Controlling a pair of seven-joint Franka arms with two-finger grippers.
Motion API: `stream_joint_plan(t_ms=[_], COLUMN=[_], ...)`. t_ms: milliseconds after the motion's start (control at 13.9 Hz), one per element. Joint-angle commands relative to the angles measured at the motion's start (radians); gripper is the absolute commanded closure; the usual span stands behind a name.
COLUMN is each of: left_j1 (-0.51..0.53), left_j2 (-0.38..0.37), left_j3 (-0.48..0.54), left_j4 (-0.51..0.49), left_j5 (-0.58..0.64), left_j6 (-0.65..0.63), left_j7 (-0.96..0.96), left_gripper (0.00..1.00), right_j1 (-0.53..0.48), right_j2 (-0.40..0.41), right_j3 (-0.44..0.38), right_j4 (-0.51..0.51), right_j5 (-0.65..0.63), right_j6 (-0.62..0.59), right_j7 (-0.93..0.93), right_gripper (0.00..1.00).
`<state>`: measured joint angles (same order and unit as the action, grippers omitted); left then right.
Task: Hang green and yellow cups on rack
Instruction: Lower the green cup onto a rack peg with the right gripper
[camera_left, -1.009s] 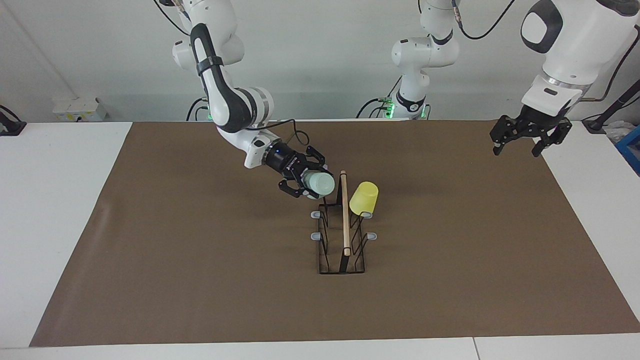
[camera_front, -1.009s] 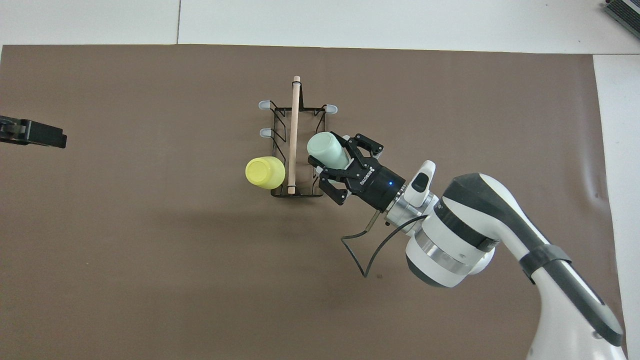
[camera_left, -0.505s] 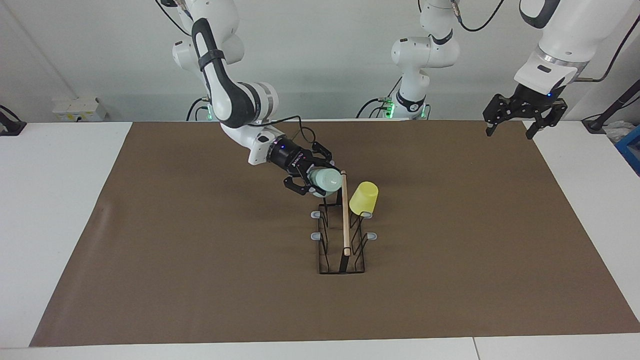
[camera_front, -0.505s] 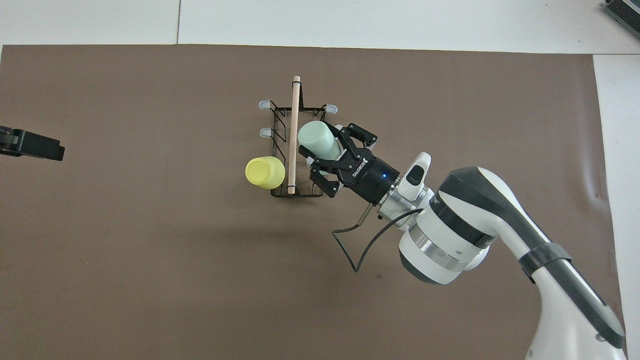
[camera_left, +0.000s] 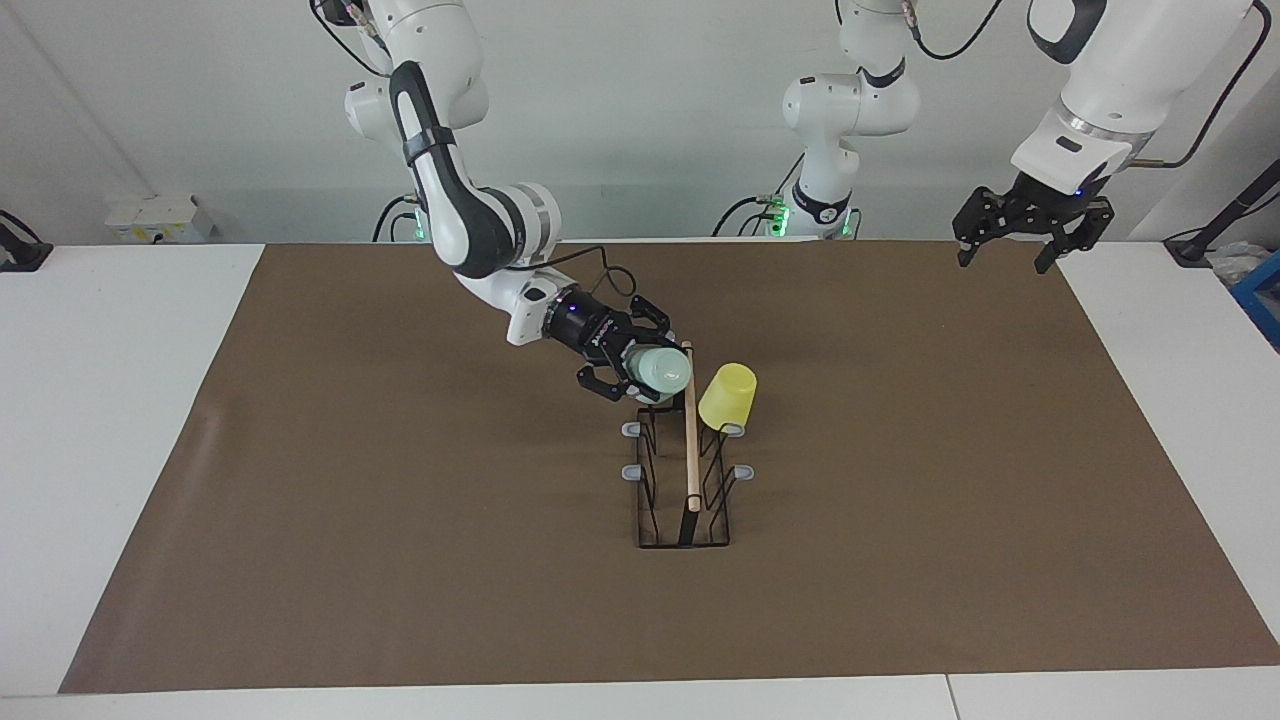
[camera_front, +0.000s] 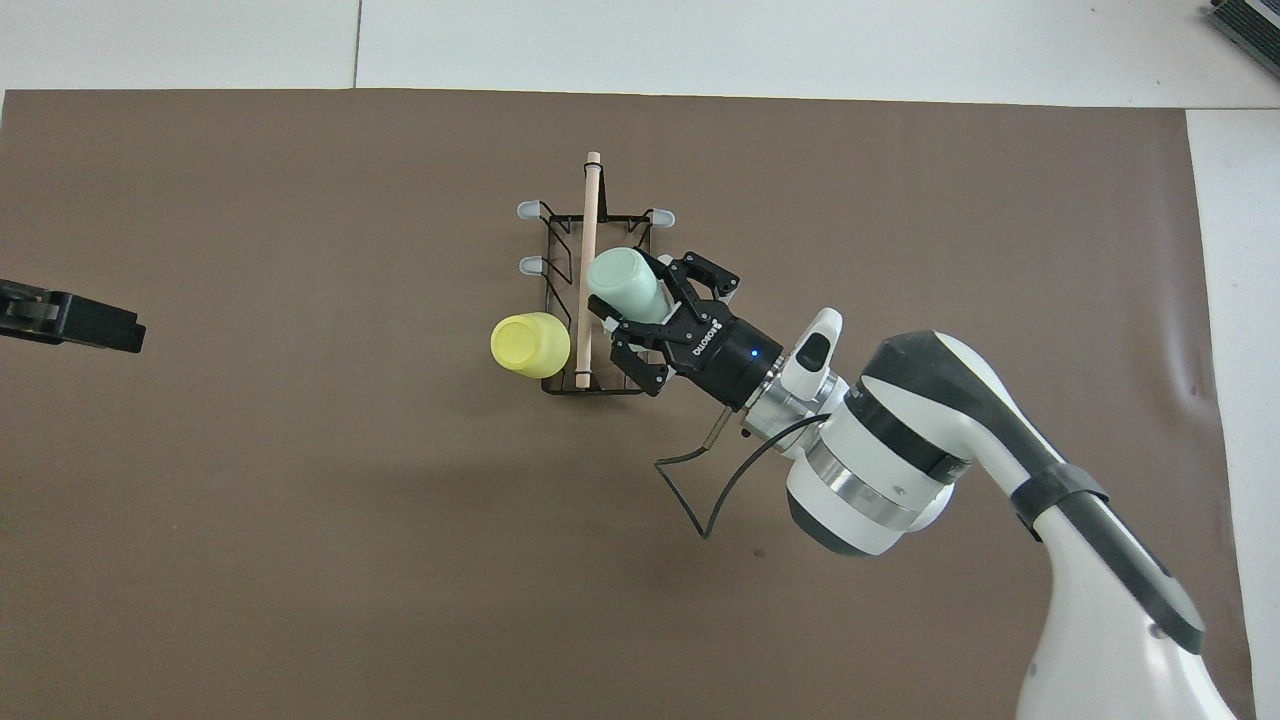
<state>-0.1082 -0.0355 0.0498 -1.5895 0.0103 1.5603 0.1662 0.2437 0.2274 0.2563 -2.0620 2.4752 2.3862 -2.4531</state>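
Note:
The black wire rack (camera_left: 690, 470) with a wooden rod (camera_front: 588, 250) stands mid-table. The yellow cup (camera_left: 728, 396) hangs mouth down on a prong on the rack's left-arm side, at the end nearer the robots; it also shows in the overhead view (camera_front: 530, 345). My right gripper (camera_left: 640, 370) is shut on the mint green cup (camera_left: 667, 371) and holds it tilted, bottom toward the rod, over the rack's right-arm side (camera_front: 620, 282). My left gripper (camera_left: 1003, 252) hangs open and empty, raised over the mat's corner at the left arm's end.
A brown mat (camera_left: 400, 520) covers the table. Grey-capped prongs (camera_left: 632, 430) on the rack stand bare. A third arm's base (camera_left: 825, 200) stands at the robots' edge. The left gripper's tip (camera_front: 70, 320) shows at the overhead view's edge.
My right gripper has carried the green cup sideways over the rack, up to the rod. My left gripper has risen and drawn back toward the robots.

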Motion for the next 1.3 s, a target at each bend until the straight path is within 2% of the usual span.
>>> stream_joint_plan(t_ms=[0,649,937,1225], left_j1=[0.024,0.018,0.024,0.024], left_j2=[-0.032,-0.03,-0.03,-0.035], left_j3=[-0.031,-0.033,-0.036,-0.038], left_j4=[-0.038,-0.029,-0.024,-0.033], left_j5=[-0.004,-0.004,-0.004,-0.004], left_j6=[0.006,-0.002,-0.006,0.006], left_j7=[0.013,-0.002,-0.001,0.001], left_gripper=[0.0,0.0,0.0,0.0], right_j1=[-0.006,-0.037,-0.041,-0.043], right_j2=[0.024,0.006,0.018,0.016], right_j3=[0.006,0.006,0.006,0.004], right_j4=[0.011,-0.079,-0.11,-0.128], right_j5=[0.048,0.051,0.097,0.113], right_j6=[-0.022,-0.105,-0.208,-0.251], right_j7=[-0.052,-0.081,-0.161,-0.231], right_gripper=[0.6,0.6,0.6,0.6])
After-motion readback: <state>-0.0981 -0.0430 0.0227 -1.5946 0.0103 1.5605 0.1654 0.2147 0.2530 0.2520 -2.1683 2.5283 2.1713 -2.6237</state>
